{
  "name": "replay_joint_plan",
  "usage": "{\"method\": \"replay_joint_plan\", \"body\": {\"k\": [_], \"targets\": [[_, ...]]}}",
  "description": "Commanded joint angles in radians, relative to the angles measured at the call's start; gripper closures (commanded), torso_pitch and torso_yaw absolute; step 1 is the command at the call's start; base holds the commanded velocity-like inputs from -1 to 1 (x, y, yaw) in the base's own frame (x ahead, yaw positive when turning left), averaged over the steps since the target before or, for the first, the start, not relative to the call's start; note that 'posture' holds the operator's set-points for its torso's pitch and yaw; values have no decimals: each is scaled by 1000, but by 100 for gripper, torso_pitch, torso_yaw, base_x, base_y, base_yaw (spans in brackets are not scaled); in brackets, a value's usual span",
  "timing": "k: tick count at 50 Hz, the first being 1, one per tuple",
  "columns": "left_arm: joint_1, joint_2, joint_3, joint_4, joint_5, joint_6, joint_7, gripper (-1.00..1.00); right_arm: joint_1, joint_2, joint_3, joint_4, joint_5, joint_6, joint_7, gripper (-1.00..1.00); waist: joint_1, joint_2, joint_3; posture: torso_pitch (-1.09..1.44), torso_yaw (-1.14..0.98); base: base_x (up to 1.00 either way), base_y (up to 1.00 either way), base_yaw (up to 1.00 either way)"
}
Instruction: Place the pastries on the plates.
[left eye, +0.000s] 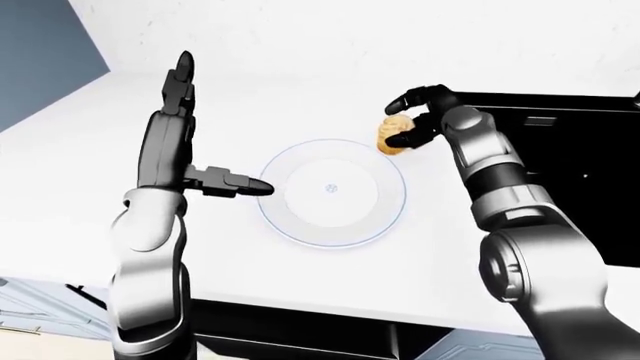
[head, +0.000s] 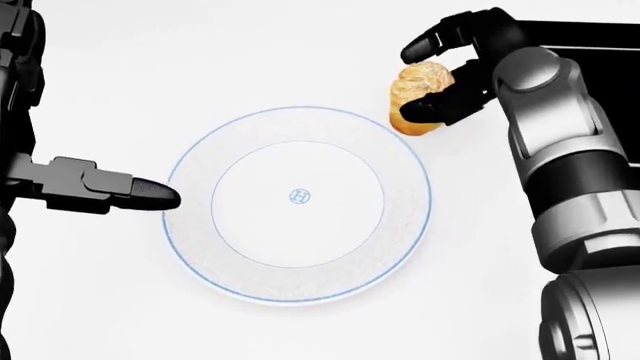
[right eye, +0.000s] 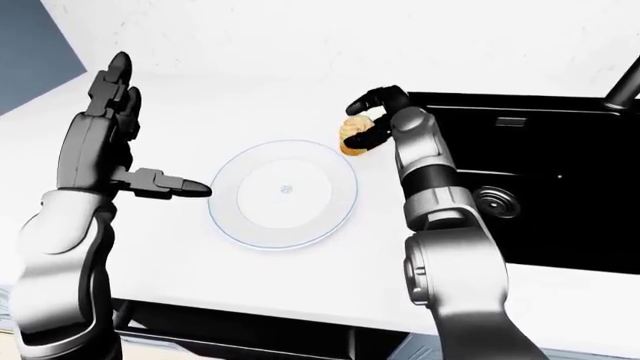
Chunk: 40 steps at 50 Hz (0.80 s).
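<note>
Pastry gripped at plate's upper-right rim.
Right robot hand (head: 435, 79) clenched round pastry (head: 418, 88) beside plate (head: 190, 225); left robot hand (left eye: 185, 150) released, fingers spread, on white bench (head: 300, 45).

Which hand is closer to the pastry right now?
Right. The right hand has its fingers closed round the pastry, just off the plate's upper-right rim in the head view. The left hand stands open across the plate, by its left rim.
</note>
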Motion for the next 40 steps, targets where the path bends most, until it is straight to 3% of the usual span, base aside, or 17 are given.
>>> {"method": "replay_joint_plan", "body": {"k": [1, 7, 19, 23, 29, 40], "targets": [[-30, 8, 7, -28, 1, -23, 8, -100, -53, -13, -6, -38, 0, -38, -23, 48, 0, -1, -30, 0, 18, 0, 0, 0], [-41, 12, 4, -16, 2, -23, 9, -100, -80, -21, -16, -18, 12, -65, -63, 76, 2, 0, -30, 0, 18, 0, 0, 0], [-43, 11, 2, -9, 5, -26, 12, -100, -97, -35, -16, -129, 32, -40, -51, 88, 5, -2, -26, 0, 18, 0, 0, 0], [-40, 9, 0, -8, 7, -29, 13, -100, -46, -13, -5, -310, 34, 57, 46, 89, 6, -4, -24, 0, 18, 0, 0, 0], [-35, 6, 5, -16, 2, -19, 14, -100, 30, 0, 25, -608, 5, 236, 294, 88, 5, -6, -21, 0, 18, 0, 0, 0], [-38, 11, 5, -20, -1, -4, 15, -100, 63, 31, 35, -796, -44, 313, 502, 91, 3, -1, -20, 0, 18, 0, 0, 0]]}}
